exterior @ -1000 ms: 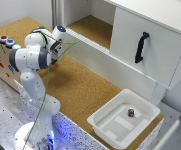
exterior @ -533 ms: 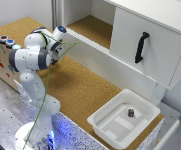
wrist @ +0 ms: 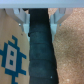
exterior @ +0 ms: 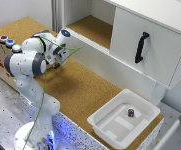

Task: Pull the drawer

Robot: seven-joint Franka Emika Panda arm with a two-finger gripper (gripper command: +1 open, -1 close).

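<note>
Cork covers the table [exterior: 85, 90], where a white tub [exterior: 122, 122] sits. Well apart from the gripper [exterior: 56, 64], the drawer [exterior: 147, 47] with its black handle [exterior: 141, 47] sits in the white cabinet at the exterior view's right. Gripper fingers [wrist: 20, 17] stand close together, with a dark object between them.

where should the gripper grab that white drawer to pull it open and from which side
Grip the black handle on the white drawer front. It is a vertical bar standing off the panel, so come straight at the front face with the jaws horizontal, closing across the bar's middle.
</note>
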